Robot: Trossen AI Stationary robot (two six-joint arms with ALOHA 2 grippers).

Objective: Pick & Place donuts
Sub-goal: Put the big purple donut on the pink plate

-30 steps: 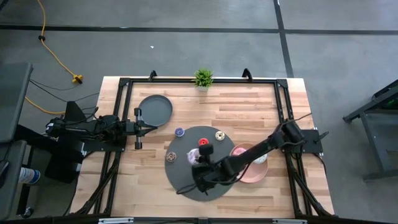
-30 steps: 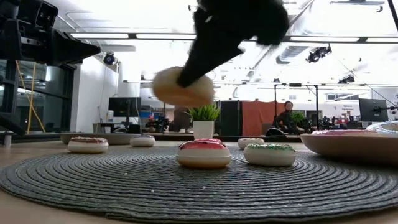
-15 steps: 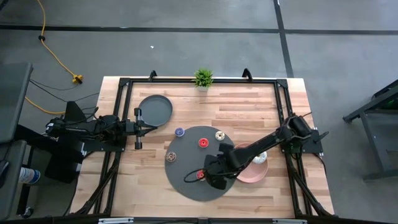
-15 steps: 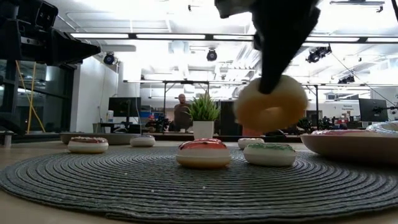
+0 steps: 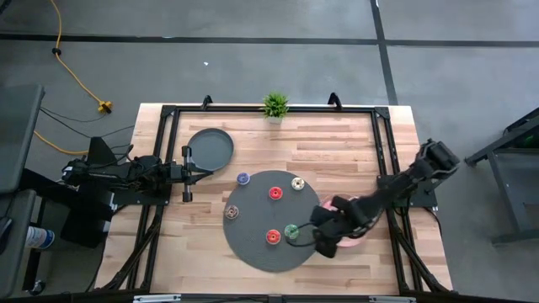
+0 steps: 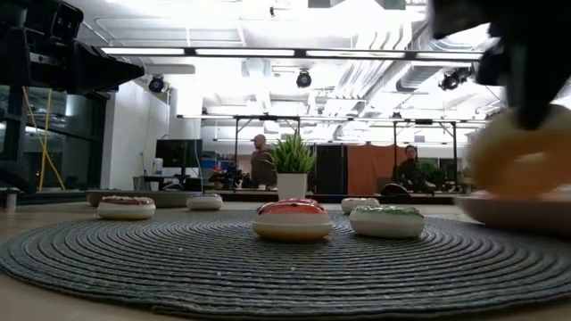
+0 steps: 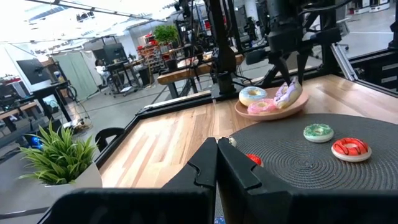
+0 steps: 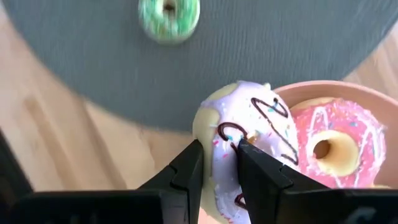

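Right wrist view, centre frame: right gripper [image 8: 219,163] clenched on a lilac-frosted donut [image 8: 249,146] with dark squiggles and sprinkles, at the pink plate's [image 8: 373,99] rim; left gripper [image 5: 187,172] looks closed

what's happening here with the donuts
The right gripper holds a lilac-frosted donut at the edge of the pink plate, which already has a pink donut and a white one in it. Small donuts, including a green one, sit on the round dark mat. The left gripper waits by the grey plate.
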